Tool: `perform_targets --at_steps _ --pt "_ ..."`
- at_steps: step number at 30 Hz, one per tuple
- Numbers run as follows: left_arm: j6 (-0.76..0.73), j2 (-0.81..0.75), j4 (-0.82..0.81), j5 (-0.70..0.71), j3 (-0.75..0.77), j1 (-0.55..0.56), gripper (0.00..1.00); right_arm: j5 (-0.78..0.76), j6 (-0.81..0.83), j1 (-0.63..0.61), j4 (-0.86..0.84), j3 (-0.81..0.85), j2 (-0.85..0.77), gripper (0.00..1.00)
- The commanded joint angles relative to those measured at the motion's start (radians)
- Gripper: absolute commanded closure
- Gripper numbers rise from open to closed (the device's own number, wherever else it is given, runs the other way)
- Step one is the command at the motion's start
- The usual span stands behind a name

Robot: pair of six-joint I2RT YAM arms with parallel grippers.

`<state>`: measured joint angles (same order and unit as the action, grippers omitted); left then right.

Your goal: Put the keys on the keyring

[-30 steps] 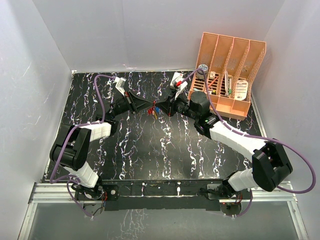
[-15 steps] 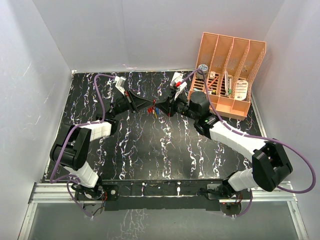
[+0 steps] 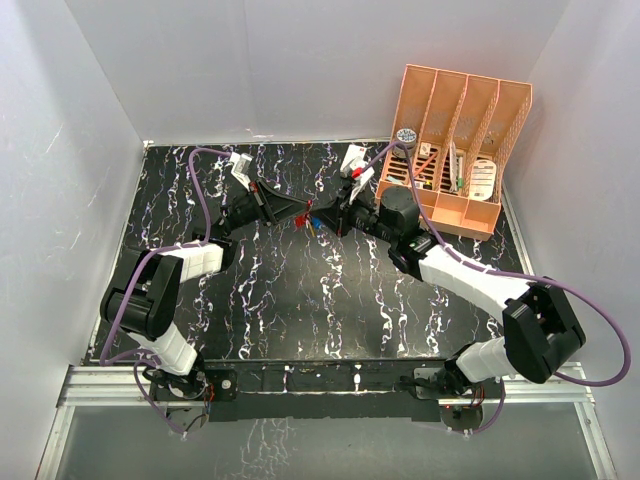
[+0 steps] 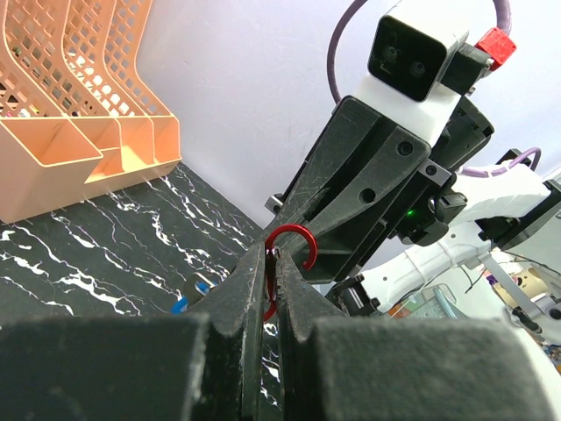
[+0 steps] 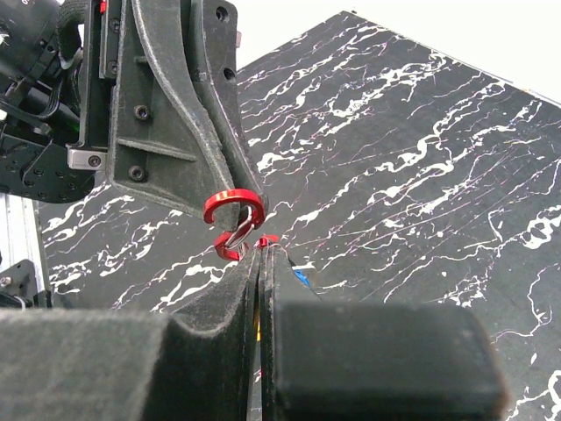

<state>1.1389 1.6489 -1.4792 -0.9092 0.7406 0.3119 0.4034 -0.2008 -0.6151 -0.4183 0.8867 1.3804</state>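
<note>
The black marbled table [image 3: 300,310] lies under both arms. The peach organizer [image 3: 470,110] stands behind the right gripper [image 3: 338,214], on its outer side and well apart from the fingertips. The left gripper [image 3: 298,211] and the right gripper meet tip to tip above the far middle of the table, each pointing at the other, nearly touching.

In its own wrist view the left gripper [image 4: 267,256] has its fingers pressed together on the keyring [image 4: 290,228]. The lower part of the loop is caught in the slit between them. The red curved end stands out just past the tips, toward the right gripper's fingers straight ahead.

In the right wrist view the right gripper [image 5: 261,254] is pressed together too, with only a thin slit left. It pinches the keys [image 5: 301,278]. A yellow sliver shows in the slit, a red bit sits at the tips, and a blue head hangs just beyond them on the right. The keyring [image 5: 233,196] hangs just ahead of these tips and slightly above. Whether it touches the red bit cannot be told.

From above, the keys [image 3: 313,222] show as a small red, blue and yellow cluster between the two grippers.
</note>
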Motion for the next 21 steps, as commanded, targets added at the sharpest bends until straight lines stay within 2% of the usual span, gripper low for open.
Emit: perform_targets --at_steps 1,21 --pt "0.005 -0.005 -0.307 0.010 0.027 0.004 1.00 0.011 0.022 -0.006 -0.071 -0.004 -0.038 1.00" --pt "0.005 -0.021 -0.307 0.008 -0.010 0.004 1.00 -0.022 0.034 -0.006 -0.097 -0.016 -0.059 1.00"
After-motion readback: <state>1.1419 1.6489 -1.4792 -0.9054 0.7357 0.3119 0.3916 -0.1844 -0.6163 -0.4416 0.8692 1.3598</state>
